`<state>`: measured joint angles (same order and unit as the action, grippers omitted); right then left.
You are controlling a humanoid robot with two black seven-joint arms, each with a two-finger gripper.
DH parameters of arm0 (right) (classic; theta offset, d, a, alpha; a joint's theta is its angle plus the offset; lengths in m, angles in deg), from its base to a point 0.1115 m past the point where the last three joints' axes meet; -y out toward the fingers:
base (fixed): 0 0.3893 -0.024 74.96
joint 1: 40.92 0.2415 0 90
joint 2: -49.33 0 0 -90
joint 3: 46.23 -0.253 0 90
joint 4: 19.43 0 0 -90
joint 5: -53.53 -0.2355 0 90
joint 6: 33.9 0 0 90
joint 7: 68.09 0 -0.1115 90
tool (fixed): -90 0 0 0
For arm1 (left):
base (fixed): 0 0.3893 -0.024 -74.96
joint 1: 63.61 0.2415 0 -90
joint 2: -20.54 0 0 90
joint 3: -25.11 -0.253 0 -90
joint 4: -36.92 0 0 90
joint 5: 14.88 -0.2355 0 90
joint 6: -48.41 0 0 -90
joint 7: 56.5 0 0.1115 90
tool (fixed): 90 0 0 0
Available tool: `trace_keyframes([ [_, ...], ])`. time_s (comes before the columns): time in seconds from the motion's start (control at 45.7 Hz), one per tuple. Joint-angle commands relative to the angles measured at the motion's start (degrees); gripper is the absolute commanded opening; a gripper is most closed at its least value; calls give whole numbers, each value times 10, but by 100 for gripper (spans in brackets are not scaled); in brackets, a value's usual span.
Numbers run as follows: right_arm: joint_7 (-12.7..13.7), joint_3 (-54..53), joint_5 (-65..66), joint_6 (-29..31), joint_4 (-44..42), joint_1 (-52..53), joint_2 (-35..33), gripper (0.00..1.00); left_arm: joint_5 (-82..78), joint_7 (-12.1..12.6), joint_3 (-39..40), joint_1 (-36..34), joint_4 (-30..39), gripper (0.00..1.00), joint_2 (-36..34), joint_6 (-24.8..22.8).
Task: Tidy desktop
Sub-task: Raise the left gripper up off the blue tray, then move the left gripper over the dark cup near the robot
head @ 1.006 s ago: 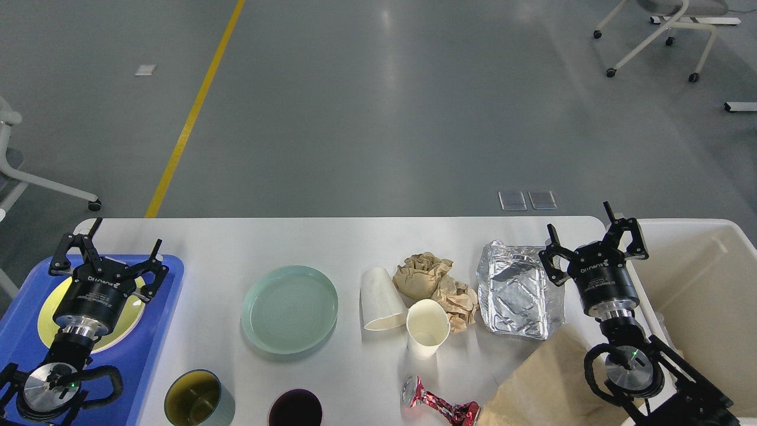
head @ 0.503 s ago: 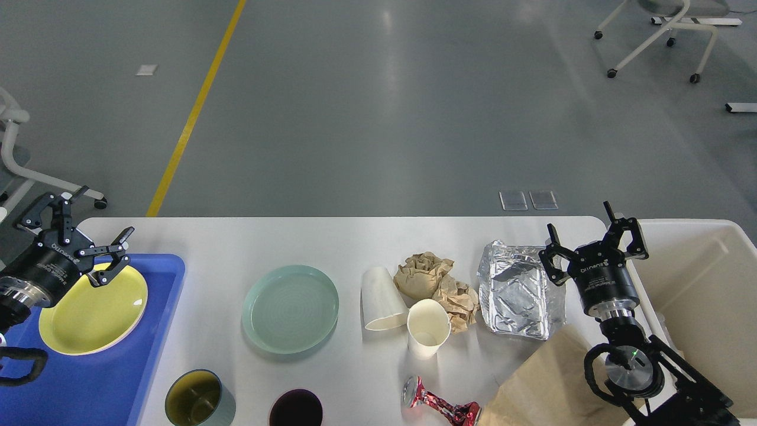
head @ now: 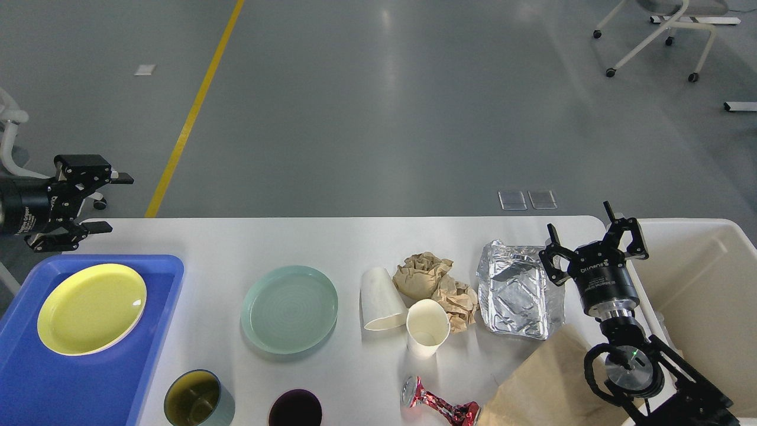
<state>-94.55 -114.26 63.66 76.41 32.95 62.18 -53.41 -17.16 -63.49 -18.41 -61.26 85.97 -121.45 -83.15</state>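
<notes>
Desktop [head: 355, 242] spans the lower view. Left gripper [head: 115, 202], fingers spread wide and empty, hangs beyond its far-left corner. Right gripper [head: 582, 228], also spread wide and empty, sits over its right edge.

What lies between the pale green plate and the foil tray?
In the head view: a tipped white paper cup, an upright one, and crumpled brown paper, between plate and foil tray.

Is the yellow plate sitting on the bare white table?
No, the yellow plate lies inside the blue tray, which rests on the desktop.
</notes>
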Motion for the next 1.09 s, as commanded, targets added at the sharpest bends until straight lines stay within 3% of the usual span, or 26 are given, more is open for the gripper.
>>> trace_keyframes([
  [0.0,0,0,1,0,0,0,0,100,2,0,-147,-113,6,97,64,-6],
  [0.088,0,0,1,0,0,0,0,100,1,5,-229,-157,33,97,114,-12],
  [0.197,0,0,0,0,0,0,0,100,2,0,-351,-243,114,97,181,-12],
  [0.306,0,0,1,0,0,0,0,100,0,7,-412,-322,177,97,208,-13],
  [0.503,0,0,0,0,0,0,0,100,8,-3,-421,-421,253,97,254,-21],
  [0.744,0,0,1,0,0,0,0,100,20,-4,-437,-548,357,97,391,-134],
  [1.072,0,0,1,0,-1,-1,0,100,165,2,-472,-710,484,96,498,-134],
])
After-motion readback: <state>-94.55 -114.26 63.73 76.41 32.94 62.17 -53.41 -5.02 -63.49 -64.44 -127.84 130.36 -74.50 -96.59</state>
